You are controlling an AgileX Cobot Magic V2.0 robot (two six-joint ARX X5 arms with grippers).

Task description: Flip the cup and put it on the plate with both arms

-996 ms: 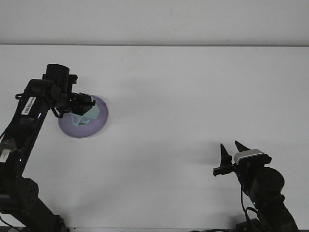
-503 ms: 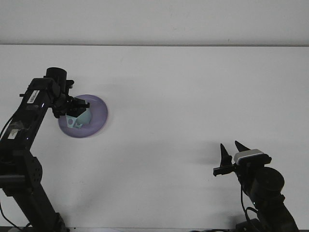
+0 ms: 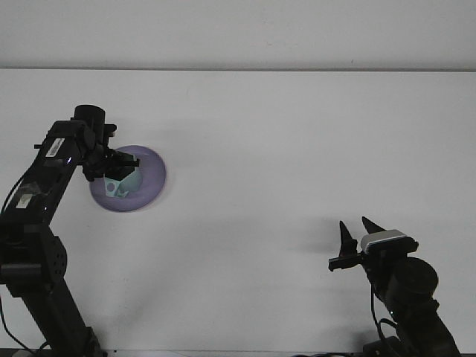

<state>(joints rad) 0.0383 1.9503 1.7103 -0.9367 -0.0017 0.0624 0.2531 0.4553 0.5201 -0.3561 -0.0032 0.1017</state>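
A pale teal cup (image 3: 121,184) rests on the purple plate (image 3: 149,181) at the left of the white table. My left gripper (image 3: 124,166) is over the plate with its black fingers around the cup's upper part, shut on it. The cup's rim is hidden behind the fingers, so I cannot tell which way up it stands. My right gripper (image 3: 355,232) hovers low at the front right, far from the plate, open with nothing between its pointed fingers.
The left arm (image 3: 44,193) rises from the front left corner and leans over the plate's left side. The right arm's base (image 3: 405,286) fills the front right corner. The table's far edge (image 3: 238,70) meets a pale wall.
The left arm has drawn back to the left and lowered the cup onto the plate's left half. The right arm has stayed still.
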